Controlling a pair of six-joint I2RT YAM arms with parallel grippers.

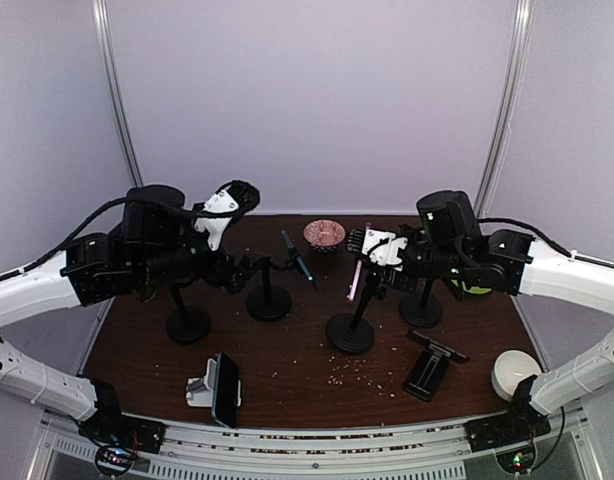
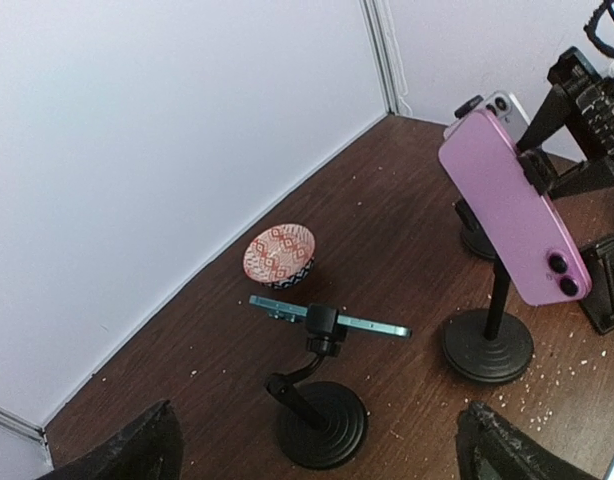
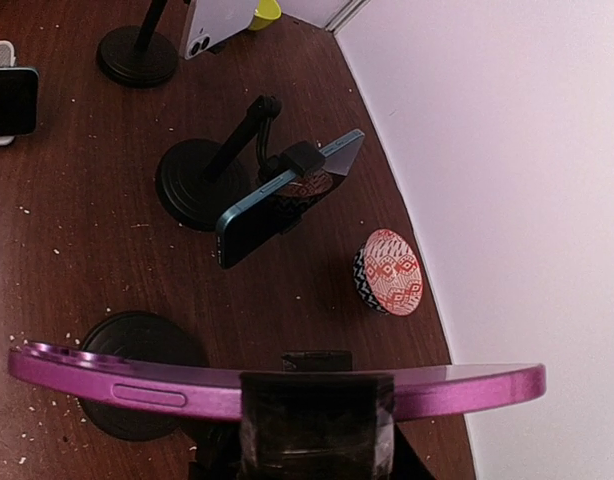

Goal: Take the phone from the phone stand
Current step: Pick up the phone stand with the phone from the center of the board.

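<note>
Hidden: my right fingers, mostly behind the pink phone [image 3: 287,385] | right gripper [image 1: 365,262]: apparently clamped on that phone's edge, above its stand [image 3: 137,345] | left gripper [image 2: 315,440]: spread wide, teal phone [image 2: 332,318] ahead between the fingertips

Brown table [image 1: 297,345] bears phone stands [image 1: 349,333], a patterned bowl [image 1: 325,235] and crumbs [image 1: 357,372].

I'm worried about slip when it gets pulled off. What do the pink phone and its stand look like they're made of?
Pink phone: probably a glass back with a satin pink finish, going by its soft, even sheen. The rim looks like metal.
Stand: matt black with a ridged round base. It is likely plastic or painted metal, but I cannot tell which.
</note>
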